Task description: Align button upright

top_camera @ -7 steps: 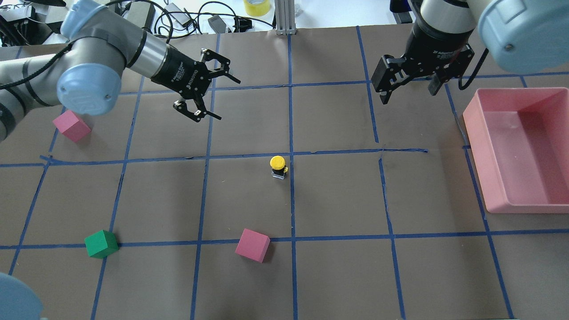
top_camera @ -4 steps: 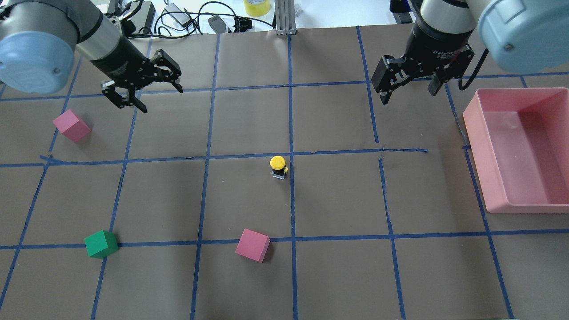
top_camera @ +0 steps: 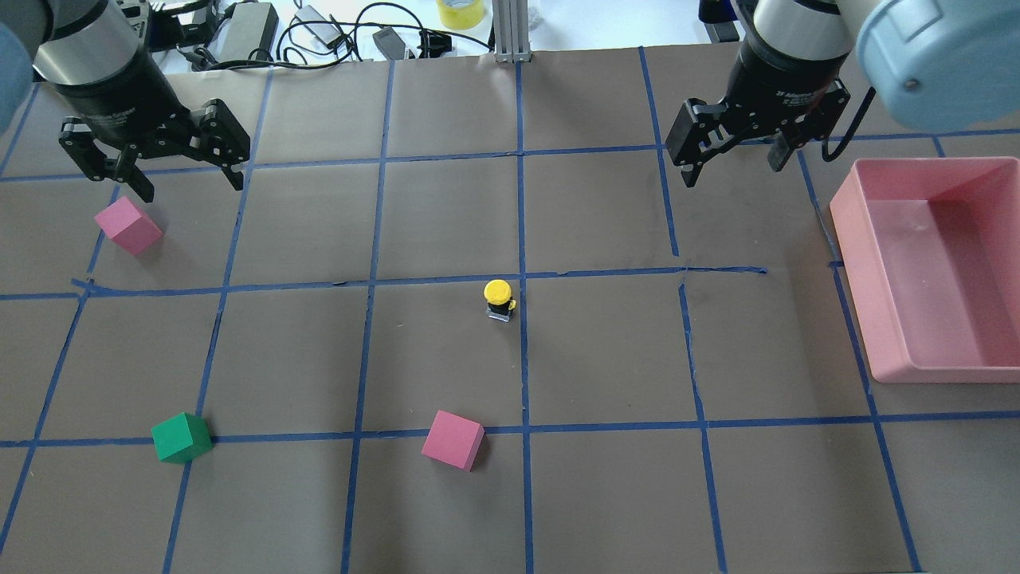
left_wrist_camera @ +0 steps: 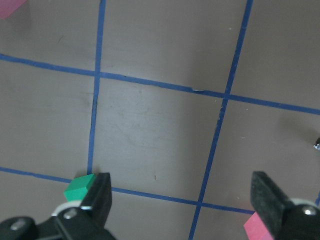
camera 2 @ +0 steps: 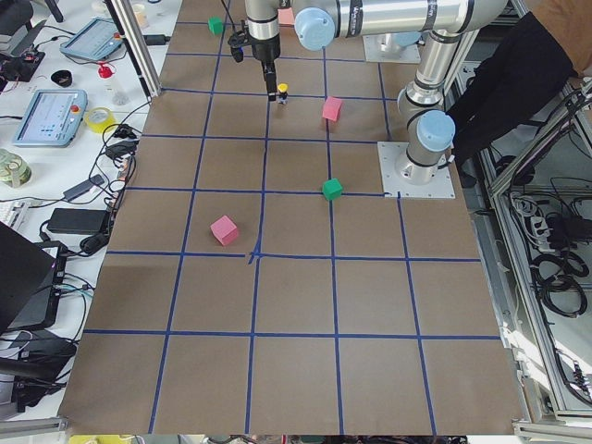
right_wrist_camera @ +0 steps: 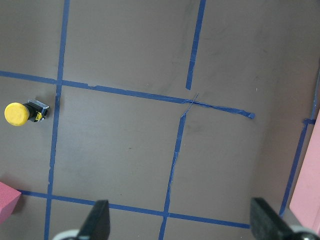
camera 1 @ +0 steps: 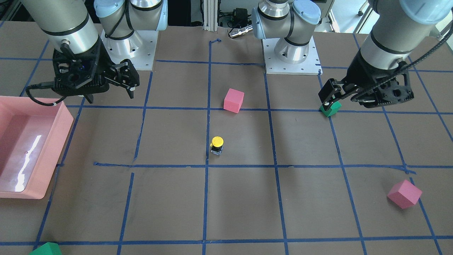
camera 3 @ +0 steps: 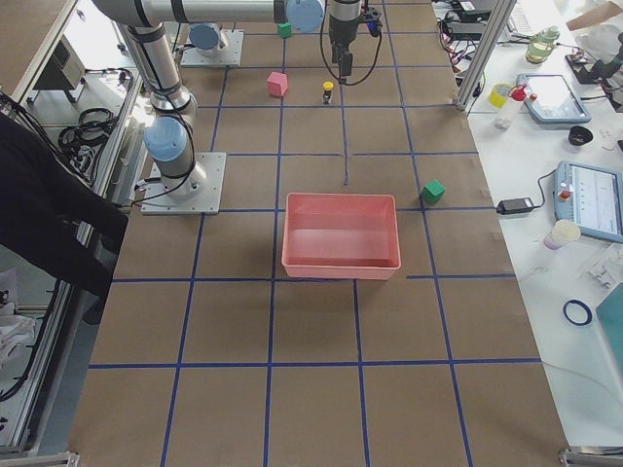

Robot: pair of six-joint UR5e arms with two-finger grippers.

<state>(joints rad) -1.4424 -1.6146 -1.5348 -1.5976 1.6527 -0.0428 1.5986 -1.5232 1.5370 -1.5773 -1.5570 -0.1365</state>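
Left gripper (top_camera: 191, 185) hangs wide apart and empty over the far left of the bench (top_camera: 606, 494), near a pink cube (top_camera: 128, 226). Right gripper (top_camera: 733, 171) is likewise wide and empty, near the pink tray (top_camera: 857, 279). The button (top_camera: 499, 299) stands upright mid-bench, yellow cap on top, just beside a blue tape line (top_camera: 522, 359), well apart from both

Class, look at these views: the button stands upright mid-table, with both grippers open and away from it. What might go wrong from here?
1. The button stands on a narrow base under a wider yellow cap; a brush from either arm would likely topple it.
2. The right gripper hangs near the pink bin; a sideways swing might clip its wall.
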